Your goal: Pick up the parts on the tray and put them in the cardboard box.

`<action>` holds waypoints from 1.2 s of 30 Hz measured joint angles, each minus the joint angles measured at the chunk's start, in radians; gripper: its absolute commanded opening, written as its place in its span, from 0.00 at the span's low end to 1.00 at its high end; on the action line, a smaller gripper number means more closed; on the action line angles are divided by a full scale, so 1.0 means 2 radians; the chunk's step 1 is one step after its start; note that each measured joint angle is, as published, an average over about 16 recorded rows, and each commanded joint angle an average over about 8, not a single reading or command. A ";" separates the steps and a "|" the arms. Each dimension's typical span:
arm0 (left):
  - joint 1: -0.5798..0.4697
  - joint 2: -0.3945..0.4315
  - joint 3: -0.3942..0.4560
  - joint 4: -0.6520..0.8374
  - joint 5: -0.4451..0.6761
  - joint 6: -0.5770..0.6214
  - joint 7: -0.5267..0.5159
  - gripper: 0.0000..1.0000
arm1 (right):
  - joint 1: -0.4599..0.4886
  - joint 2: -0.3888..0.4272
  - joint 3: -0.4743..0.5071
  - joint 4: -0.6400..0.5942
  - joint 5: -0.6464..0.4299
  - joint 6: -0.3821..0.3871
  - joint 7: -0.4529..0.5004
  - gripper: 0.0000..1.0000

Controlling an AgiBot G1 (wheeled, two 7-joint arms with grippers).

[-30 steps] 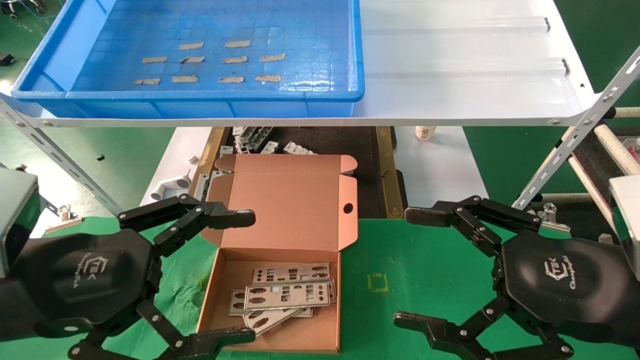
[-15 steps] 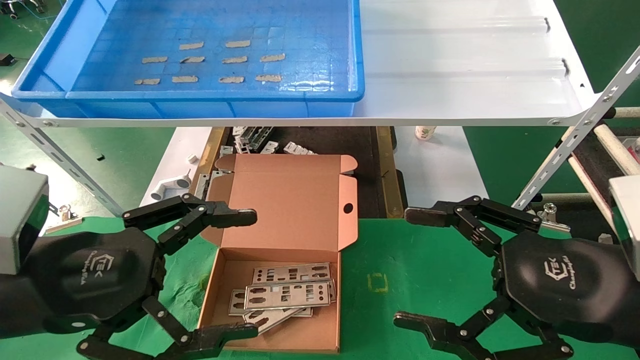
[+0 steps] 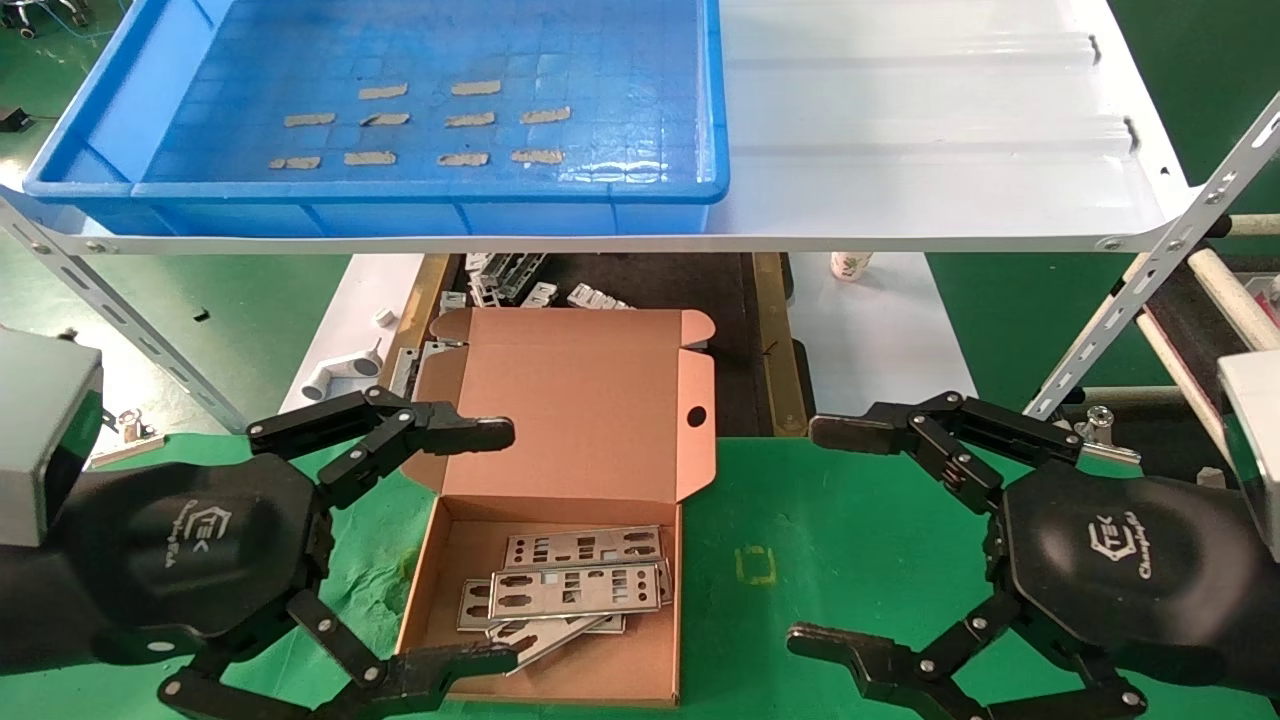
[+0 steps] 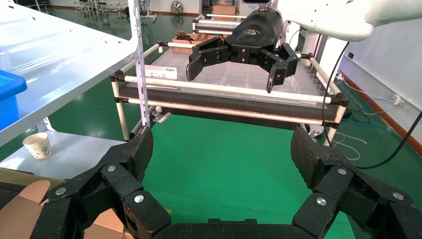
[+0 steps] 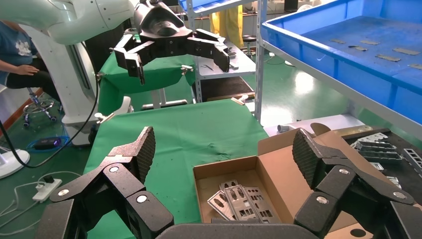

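At the far left of the head view, the left gripper (image 3: 495, 545) is held low over the green worktop (image 3: 850, 540), beside the left wall of the cardboard box (image 3: 575, 470). Its fingers (image 3: 480, 432) are spread wide apart and nothing is held between them; one fingertip overlaps the box's left side flap and the other lies at the box's near left corner.

Above and behind, on the white metal shelf (image 3: 920, 120), the blue tray (image 3: 400, 190) is seen. Only tan tape strips (image 3: 470, 120) are visible on its gridded floor.

At centre, the cardboard box sits open on the worktop, its hinged lid tilted back with a round hole near the right edge. Inside it, the parts (image 3: 575, 590) are stacked loosely, overlapping at slightly different angles. The stack is also seen inside the box from the right wrist view (image 5: 239, 201).

Behind the box, small white bracket pieces (image 3: 540, 292) lie on a dark surface, and a paper cup (image 3: 848, 265) stands beneath the shelf edge.

At the right, the right gripper (image 3: 825, 535) is held over bare worktop, well apart from the box. Its fingers (image 3: 850, 432) are likewise spread wide and hold nothing.
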 measured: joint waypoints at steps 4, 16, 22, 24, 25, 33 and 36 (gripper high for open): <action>0.000 0.000 0.000 0.000 0.000 0.000 0.000 1.00 | 0.000 0.000 0.000 0.000 0.000 0.000 0.000 1.00; 0.000 0.000 0.001 0.001 0.001 0.000 0.000 1.00 | 0.000 0.000 0.000 0.000 0.000 0.000 0.000 1.00; -0.001 0.001 0.001 0.001 0.001 0.000 0.001 1.00 | 0.000 0.000 0.000 0.000 0.000 0.000 0.000 1.00; -0.001 0.001 0.001 0.001 0.001 0.000 0.001 1.00 | 0.000 0.000 0.000 0.000 0.000 0.000 0.000 1.00; -0.001 0.001 0.001 0.001 0.001 0.000 0.001 1.00 | 0.000 0.000 0.000 0.000 0.000 0.000 0.000 1.00; -0.001 0.001 0.001 0.001 0.001 0.000 0.001 1.00 | 0.000 0.000 0.000 0.000 0.000 0.000 0.000 1.00; -0.001 0.001 0.001 0.001 0.001 0.000 0.001 1.00 | 0.000 0.000 0.000 0.000 0.000 0.000 0.000 1.00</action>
